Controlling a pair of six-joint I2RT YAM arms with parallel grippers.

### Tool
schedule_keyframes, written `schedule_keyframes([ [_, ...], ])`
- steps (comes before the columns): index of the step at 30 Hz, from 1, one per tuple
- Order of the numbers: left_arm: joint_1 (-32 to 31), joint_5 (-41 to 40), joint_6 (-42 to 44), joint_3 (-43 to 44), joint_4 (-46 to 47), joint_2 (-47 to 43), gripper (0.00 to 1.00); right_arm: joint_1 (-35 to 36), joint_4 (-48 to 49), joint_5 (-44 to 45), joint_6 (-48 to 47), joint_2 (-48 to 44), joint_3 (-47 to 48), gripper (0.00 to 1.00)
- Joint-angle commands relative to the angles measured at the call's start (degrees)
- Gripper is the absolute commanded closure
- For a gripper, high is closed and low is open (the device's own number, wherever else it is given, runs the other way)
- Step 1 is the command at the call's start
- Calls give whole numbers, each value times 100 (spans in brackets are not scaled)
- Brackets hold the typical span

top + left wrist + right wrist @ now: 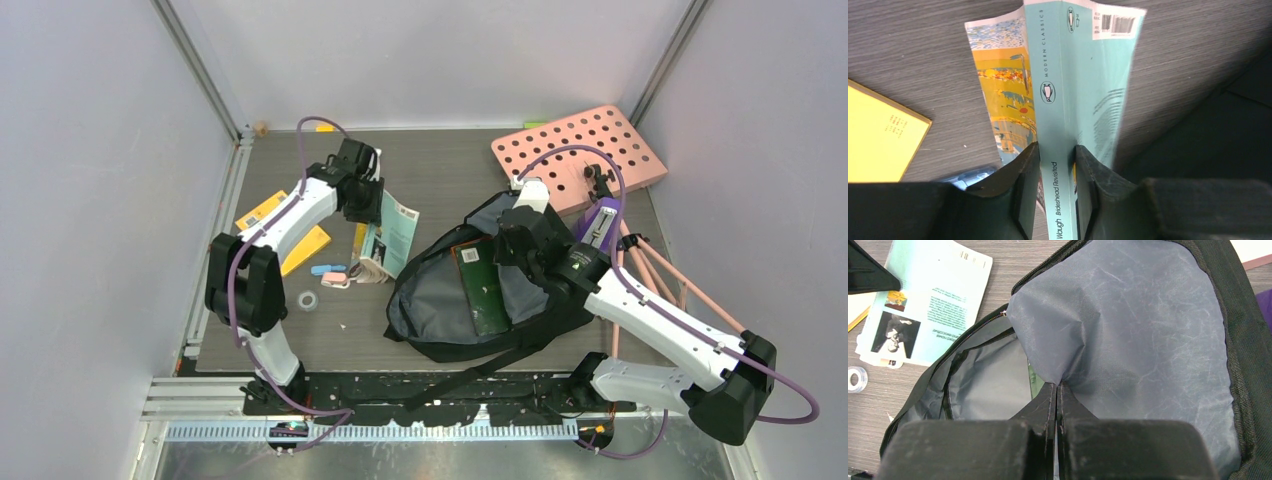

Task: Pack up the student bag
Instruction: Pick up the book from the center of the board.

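left claw [1057,150] pinching teal paperback [1068,75] by its spine, right claw [1056,386] pressed together on student bag [1148,340] lining, paperback at bag's 9 o'clock

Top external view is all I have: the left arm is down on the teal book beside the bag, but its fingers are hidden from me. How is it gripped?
Observer: The left end effector pinches the paperback across its spine, with one finger on each cover.
Operator: Which book is it?
Observer: The spine reads Brideshead Revisited, marked Modern Classics.
Operator: And the right arm at the bag?
Observer: The right end effector is shut on a fold of the grey lining of the student bag, so the flap is lifted and the compartment under it is open.
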Motion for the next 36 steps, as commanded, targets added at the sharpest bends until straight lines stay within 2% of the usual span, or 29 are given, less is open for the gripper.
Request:
schedule_keyframes([
  [1,23,-22,-125,-273,204,-200,64,10,548,-2,195,-311,128,100],
  [6,21,86,-292,-607,377,-162,51,10,548,6,197,-347,98,100],
  [14,23,395,-573,-1004,750,-85,47,10,532,52,189,-428,53,100],
  [16,23,436,-635,-1071,829,-119,52,10,529,65,195,-444,49,100],
  [21,23,459,-810,-1193,974,-348,88,10,549,70,191,-437,38,100],
  [23,23,436,-870,-1192,1000,-601,98,10,545,78,180,-439,48,100],
  [31,23,717,-1016,-1126,1046,-2091,100,5,545,186,75,-454,139,100],
  [36,-90,2407,-1278,-748,839,-2597,100,5,542,274,-5,-339,230,100],
])
